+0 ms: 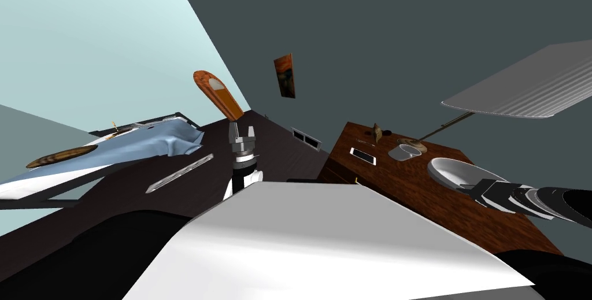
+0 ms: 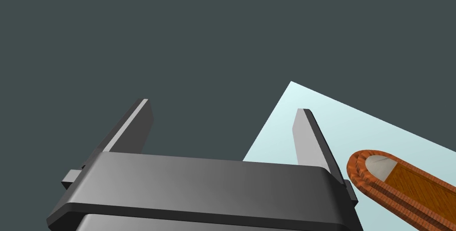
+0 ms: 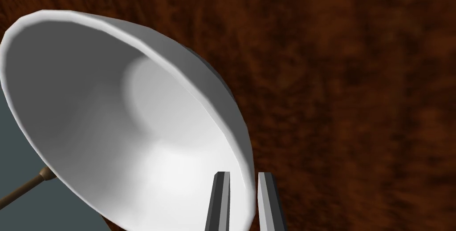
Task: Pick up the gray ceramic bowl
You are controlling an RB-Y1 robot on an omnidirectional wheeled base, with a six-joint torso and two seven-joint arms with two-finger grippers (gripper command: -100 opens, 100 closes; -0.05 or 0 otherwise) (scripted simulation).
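A pale grey bowl (image 1: 457, 171) shows against a dark wooden dresser (image 1: 416, 195) at my right. In the right wrist view the bowl (image 3: 111, 121) looks wide and smooth inside. My right gripper (image 3: 242, 174) is open around its rim, one finger inside the bowl and one outside. From the head, the right gripper (image 1: 467, 186) reaches the bowl's near edge from the right. I cannot tell whether the bowl touches the wood. My left gripper (image 1: 241, 134) is raised in front of my chest, and its fingers (image 2: 307, 139) stand open with nothing between them.
Further back on the dresser are a clear glass (image 1: 404, 152), a flat phone (image 1: 363, 155) and a lamp with a long grey shade (image 1: 520, 88) overhanging the bowl. A bed with blue bedding (image 1: 127, 146) lies to the left across dark floor.
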